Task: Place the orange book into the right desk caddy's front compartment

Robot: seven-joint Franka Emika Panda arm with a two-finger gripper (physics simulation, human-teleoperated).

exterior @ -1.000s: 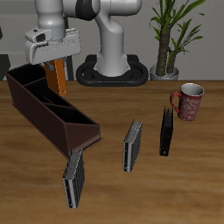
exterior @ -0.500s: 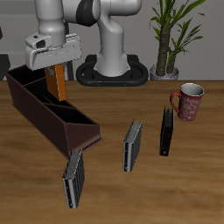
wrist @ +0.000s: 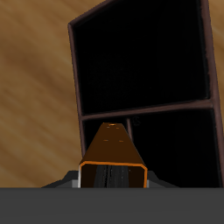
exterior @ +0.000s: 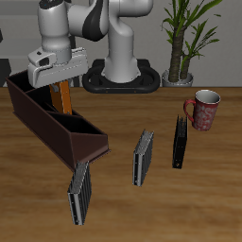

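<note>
My gripper is shut on the orange book and holds it upright, its lower part down between the walls of the right desk caddy, the long dark maroon box with a sloped end. The book hangs over a compartment toward the caddy's back half. In the wrist view the orange book points down into the narrow left compartment of the caddy, beside the divider. The fingertips show on either side of the book.
Two grey ribbed books stand on the table, one at the caddy's sloped end, one mid-table. A thin black book stands beside a red mug. A potted plant stands at the back.
The gripper has moved down and a little toward the table's front with the book, lowering it further into the caddy.
</note>
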